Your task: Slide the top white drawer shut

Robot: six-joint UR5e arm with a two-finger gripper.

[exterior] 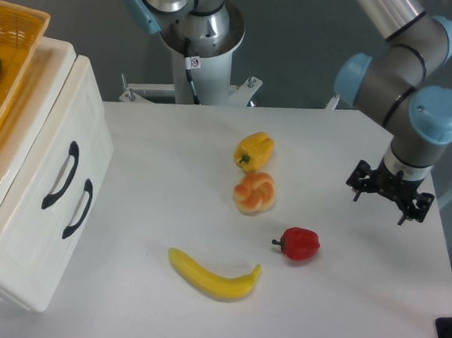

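Note:
The white cabinet (18,223) stands at the table's left edge with two black arched handles on its front. The top white drawer (56,136) carries the upper-left handle (59,175); the lower drawer's handle (78,208) sits just beside it. Both drawer fronts look level with each other. My gripper (388,199) hangs over the table's right side, far from the cabinet. It is open, its fingers spread and pointing down with nothing between them.
A yellow pepper (255,151), a bread roll (255,192), a red pepper (298,243) and a banana (212,277) lie mid-table. An orange wicker basket (11,66) holding something green rests on the cabinet top. The arm's base (197,34) stands behind.

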